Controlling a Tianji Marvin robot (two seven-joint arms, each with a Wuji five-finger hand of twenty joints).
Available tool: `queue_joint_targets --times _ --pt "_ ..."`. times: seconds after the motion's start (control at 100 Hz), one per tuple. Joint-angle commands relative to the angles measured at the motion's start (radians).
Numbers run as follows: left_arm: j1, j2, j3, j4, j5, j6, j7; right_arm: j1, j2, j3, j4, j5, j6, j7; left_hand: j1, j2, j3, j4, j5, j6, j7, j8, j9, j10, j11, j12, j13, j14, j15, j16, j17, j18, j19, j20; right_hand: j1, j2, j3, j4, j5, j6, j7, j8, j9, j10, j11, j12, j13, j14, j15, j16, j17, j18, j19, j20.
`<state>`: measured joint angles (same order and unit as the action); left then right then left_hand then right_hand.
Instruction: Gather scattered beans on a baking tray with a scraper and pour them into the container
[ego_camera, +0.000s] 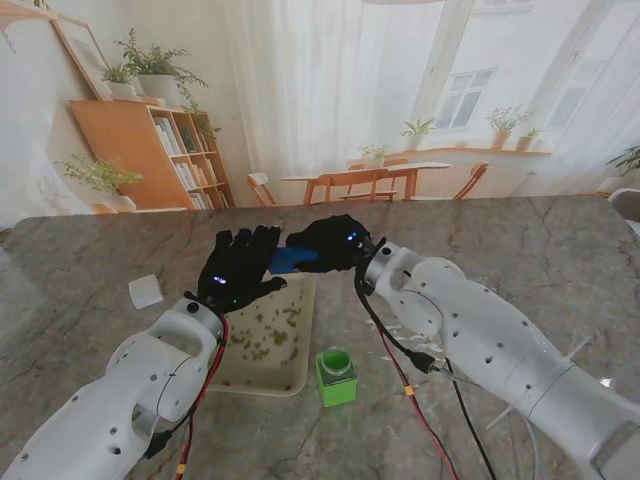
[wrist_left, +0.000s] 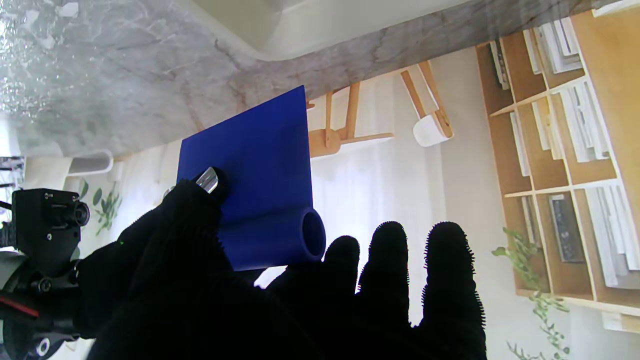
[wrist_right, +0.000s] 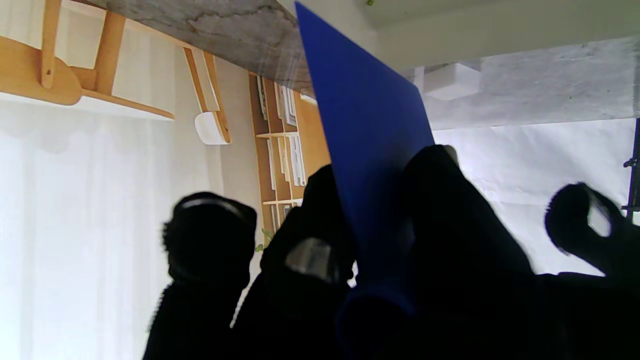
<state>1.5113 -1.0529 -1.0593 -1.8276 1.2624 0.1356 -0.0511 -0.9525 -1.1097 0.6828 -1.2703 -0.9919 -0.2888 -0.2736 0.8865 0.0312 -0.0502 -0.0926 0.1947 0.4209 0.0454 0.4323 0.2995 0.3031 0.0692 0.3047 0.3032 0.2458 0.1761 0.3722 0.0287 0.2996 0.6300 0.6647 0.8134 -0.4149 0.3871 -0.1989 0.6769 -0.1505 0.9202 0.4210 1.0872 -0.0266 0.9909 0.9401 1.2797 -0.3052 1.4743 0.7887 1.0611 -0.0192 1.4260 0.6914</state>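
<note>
Grey-brown veined marble covers the whole table (ego_camera: 560, 260), its far edge running straight beneath a printed backdrop of shelves, chairs and curtains. Wide bare stone lies toward 3 o'clock and toward 9 o'clock, where only a small white block (ego_camera: 146, 291) sits, well apart from the rest. At the centre stands the baking tray (ego_camera: 300, 375), a pale cream rectangle with rounded corners and a low raised rim; small green beans (ego_camera: 268, 332) lie scattered over its floor. Just beside the tray's near right corner, at about 5 o'clock from it, is the container (ego_camera: 336, 376), a bright green, squarish open-topped cup. Over the tray's far edge, at 12 o'clock, both black-gloved hands meet at the scraper (ego_camera: 293, 260), a flat, smooth, deep blue plate with a hollow tubular handle along one side. The right hand (ego_camera: 335, 243) has its fingers curled round the scraper, pinching the plate between thumb and fingers. The left hand (ego_camera: 238, 266) is spread, fingers apart and stretched out just beside the scraper's handle; whether it touches the tool I cannot tell. No writing or brand can be read on any item.
</note>
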Motion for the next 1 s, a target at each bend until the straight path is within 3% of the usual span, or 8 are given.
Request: queue_joint_targets --times 0.0,0.26,0.54,0.66,0.71,0.82,0.92,0.99 --pt "-0.013 -0.002 0.016 0.006 -0.017 0.005 -0.012 0.003 -0.006 -0.001 -0.004 0.001 -0.004 0.019 0.033 -0.045 0.017 0.073 0.02 0.056 0.026 0.01 0.02 0.026 0.007 0.013 0.002 0.029 0.023 0.02 0.001 0.001 0.036 -0.016 0.076 0.038 0.131 0.037 0.042 -0.083 0.003 -0.019 0.104 0.062 0.102 0.025 0.033 -0.237 0.07 0.029 0.031 0.02 0.064 0.023" --pt "-0.073 0.001 0.088 0.029 0.009 0.078 -0.095 -0.025 -0.008 0.003 -0.034 0.002 -0.012 0.009 0.083 -0.082 0.019 0.075 0.132 0.045 0.094 0.121 0.156 0.035 0.063 0.112 0.1 0.045 0.149 0.163 0.107 -0.016 0.247 0.063 0.027 -0.048 0.265 0.026 0.085 -0.051 0.005 -0.026 0.15 0.066 0.14 0.026 0.054 -0.261 0.119 0.038 0.063 0.009 0.145 -0.017" --pt "-0.147 -0.007 0.162 0.087 -0.045 0.137 -0.087 -0.052 -0.016 -0.006 -0.054 0.015 -0.021 -0.018 0.145 -0.068 0.021 0.071 0.21 0.001 0.159 0.268 0.268 0.008 0.138 0.237 0.195 0.031 0.299 0.307 0.229 -0.056 0.418 0.132 0.009 -0.073 0.309 0.019 0.106 -0.046 0.008 -0.023 0.168 0.065 0.136 0.026 0.055 -0.263 0.118 0.045 0.068 0.004 0.164 -0.027" --pt "-0.165 -0.011 0.181 0.105 -0.062 0.147 -0.062 -0.054 -0.021 -0.01 -0.053 0.03 -0.023 -0.017 0.208 -0.063 0.018 0.066 0.273 -0.054 0.209 0.331 0.349 -0.037 0.209 0.314 0.269 -0.003 0.389 0.362 0.306 -0.096 0.511 0.145 0.007 -0.073 0.313 0.019 0.108 -0.045 0.007 -0.024 0.168 0.064 0.134 0.026 0.055 -0.265 0.118 0.046 0.067 0.004 0.166 -0.029" --pt "-0.17 -0.013 0.185 0.116 -0.065 0.144 -0.032 -0.055 -0.023 -0.012 -0.05 0.033 -0.025 -0.024 0.321 -0.106 0.013 0.046 0.307 -0.121 0.338 0.504 0.45 -0.092 0.295 0.393 0.366 -0.049 0.48 0.399 0.398 -0.147 0.594 0.125 0.002 -0.068 0.313 0.017 0.105 -0.05 0.005 -0.023 0.163 0.062 0.129 0.026 0.054 -0.264 0.114 0.045 0.064 0.006 0.161 -0.033" --pt "-0.176 -0.019 0.189 0.134 -0.083 0.143 0.016 -0.064 -0.022 -0.009 -0.054 0.03 -0.026 -0.032 0.404 -0.054 0.046 0.032 0.379 -0.198 0.436 0.449 0.58 -0.195 0.505 0.508 0.498 -0.122 0.681 0.473 0.53 -0.228 0.747 0.119 -0.006 -0.046 0.294 0.017 0.088 -0.072 -0.004 -0.012 0.139 0.04 0.101 0.027 0.055 -0.237 0.062 0.022 0.046 0.016 0.129 -0.055" --pt "-0.17 -0.016 0.182 0.129 -0.064 0.138 0.007 -0.076 -0.016 0.002 -0.067 0.02 -0.028 -0.025 0.404 0.002 0.068 0.028 0.376 -0.223 0.471 0.428 0.611 -0.237 0.676 0.614 0.526 -0.175 0.835 0.541 0.547 -0.264 0.846 0.146 -0.034 -0.065 0.278 0.018 0.049 -0.078 -0.013 0.009 0.066 0.03 0.051 0.016 -0.006 -0.185 -0.006 -0.01 -0.017 0.049 0.074 -0.071" --pt "-0.162 -0.01 0.171 0.116 -0.034 0.123 -0.024 -0.084 -0.006 0.013 -0.082 -0.003 -0.029 -0.009 0.404 0.017 0.061 0.029 0.382 -0.26 0.513 0.449 0.634 -0.249 0.72 0.657 0.527 -0.165 0.888 0.565 0.537 -0.265 0.875 0.161 -0.084 -0.088 0.296 0.009 0.009 -0.078 -0.026 0.032 0.01 0.029 0.013 0.014 -0.06 -0.151 -0.057 -0.027 -0.061 0.066 0.034 -0.076"
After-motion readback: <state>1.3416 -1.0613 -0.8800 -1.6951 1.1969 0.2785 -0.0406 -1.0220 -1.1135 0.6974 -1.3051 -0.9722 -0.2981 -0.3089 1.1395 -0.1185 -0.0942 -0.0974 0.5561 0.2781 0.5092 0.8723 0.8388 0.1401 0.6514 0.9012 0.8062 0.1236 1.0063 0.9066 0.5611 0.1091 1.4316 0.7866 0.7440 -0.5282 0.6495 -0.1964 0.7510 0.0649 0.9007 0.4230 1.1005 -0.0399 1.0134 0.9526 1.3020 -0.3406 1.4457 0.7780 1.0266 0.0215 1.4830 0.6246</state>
